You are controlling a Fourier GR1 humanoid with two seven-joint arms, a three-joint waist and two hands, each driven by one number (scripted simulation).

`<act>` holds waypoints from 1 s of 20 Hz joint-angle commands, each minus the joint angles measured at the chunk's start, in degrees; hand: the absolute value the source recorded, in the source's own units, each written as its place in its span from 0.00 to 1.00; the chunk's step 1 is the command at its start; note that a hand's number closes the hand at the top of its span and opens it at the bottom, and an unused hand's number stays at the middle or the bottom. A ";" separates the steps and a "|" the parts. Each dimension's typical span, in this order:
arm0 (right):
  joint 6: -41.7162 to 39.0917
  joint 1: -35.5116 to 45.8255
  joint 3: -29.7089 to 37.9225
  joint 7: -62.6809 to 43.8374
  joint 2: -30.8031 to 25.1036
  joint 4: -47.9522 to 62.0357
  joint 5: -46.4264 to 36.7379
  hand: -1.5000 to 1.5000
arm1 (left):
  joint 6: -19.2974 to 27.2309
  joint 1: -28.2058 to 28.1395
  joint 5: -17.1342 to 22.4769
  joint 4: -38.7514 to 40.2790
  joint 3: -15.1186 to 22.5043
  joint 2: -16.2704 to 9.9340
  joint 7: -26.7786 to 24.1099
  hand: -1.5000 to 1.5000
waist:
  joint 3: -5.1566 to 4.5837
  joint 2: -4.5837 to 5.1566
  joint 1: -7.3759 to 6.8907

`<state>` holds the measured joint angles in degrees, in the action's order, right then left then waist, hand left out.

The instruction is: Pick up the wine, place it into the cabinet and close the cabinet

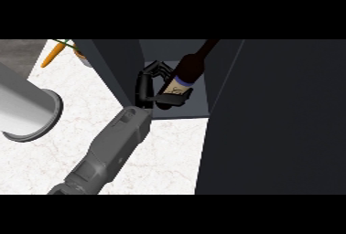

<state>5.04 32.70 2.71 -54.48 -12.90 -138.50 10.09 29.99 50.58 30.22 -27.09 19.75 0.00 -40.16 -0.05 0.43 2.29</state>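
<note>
Although the wine bottle has been carried into the open cabinet, it is not yet released: the fingers of the left hand are curled round its lower, labelled part, and it is held tilted, neck leaning up and to the right. Whether its base is seated on the cabinet floor cannot be told. The right hand is not seen. A risk is judged here: if the bottle is let go while tilted, it could topple or roll out onto the worktop. The dark door at the right stands open, and could be struck by the forearm on withdrawal. A carrot lies well apart at the upper left.
</note>
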 commanded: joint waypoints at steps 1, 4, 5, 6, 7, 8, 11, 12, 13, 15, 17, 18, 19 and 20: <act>2.05 2.18 0.24 -4.54 -0.01 -4.99 2.90 0.00 | -2.56 3.03 3.69 5.23 -4.25 0.00 -1.74 1.00 | -0.06 0.22 0.95; 0.92 0.28 -0.13 -1.80 1.06 -3.18 3.50 0.00 | -2.81 5.61 3.81 9.48 -4.91 0.00 -1.57 1.00 | -0.01 0.38 0.96; 0.77 0.59 -0.23 -1.98 0.47 -4.16 2.53 0.00 | -2.61 5.57 4.28 9.83 -5.65 0.00 -2.59 1.00 | -0.01 0.29 0.81; 2.26 0.49 -3.44 -2.76 1.70 -4.21 -0.61 0.00 | -2.56 6.76 3.73 9.95 -4.55 0.00 -1.36 1.00 | -0.02 0.14 0.44; 1.40 0.81 -0.44 0.08 1.14 -1.82 0.29 0.00 | -4.32 8.96 3.44 13.04 -7.55 -1.01 -2.06 1.00 | -0.01 0.46 0.48; 0.15 1.01 1.17 -1.32 0.15 -1.94 4.16 0.00 | -4.55 8.68 4.34 12.99 -7.44 -0.01 -2.11 1.00 | 0.00 0.47 0.86; 0.73 0.70 0.24 -2.43 0.17 -4.55 3.47 0.00 | -2.99 11.02 3.66 15.23 -7.74 -0.02 -2.92 1.00 | 0.01 0.49 1.48; -1.27 -0.14 2.39 -0.57 -0.77 -2.76 5.49 0.00 | -3.30 11.11 3.73 15.91 -8.18 -0.02 -2.65 1.00 | 0.05 0.53 1.13; 0.12 -0.96 0.33 -1.25 0.66 -5.13 3.76 0.00 | -3.61 11.35 2.69 17.41 -8.23 -1.70 -4.17 1.00 | 0.03 0.72 1.67; 0.59 -0.23 -3.74 -0.03 2.20 -3.12 0.51 0.00 | 0.75 13.05 1.72 19.38 -7.58 -0.32 -4.19 1.00 | -0.01 1.04 2.06; 1.83 1.76 -1.65 -4.17 0.67 -4.77 1.85 0.00 | 2.04 13.11 0.91 20.94 -7.22 -1.33 -3.25 1.00 | -0.02 0.57 1.87; 0.49 0.56 -1.36 0.16 1.31 -1.77 1.33 0.00 | 2.04 13.54 0.50 21.77 -7.10 -2.40 -3.60 1.00 | 0.02 1.09 1.97; -0.06 0.83 1.38 -1.13 0.05 -3.15 4.26 0.00 | 2.81 13.39 0.19 21.98 -6.96 -1.06 -3.61 1.00 | 0.05 0.75 1.72; 1.24 1.52 -3.01 -0.65 2.03 -2.18 0.68 0.00 | 3.81 15.40 -0.03 23.09 -6.87 -1.46 -1.70 1.00 | -0.02 1.08 2.18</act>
<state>5.57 34.31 1.07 -54.43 -11.85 -138.28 10.05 30.88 63.47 31.11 -7.15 12.86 -0.99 -43.78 -0.04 1.21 4.11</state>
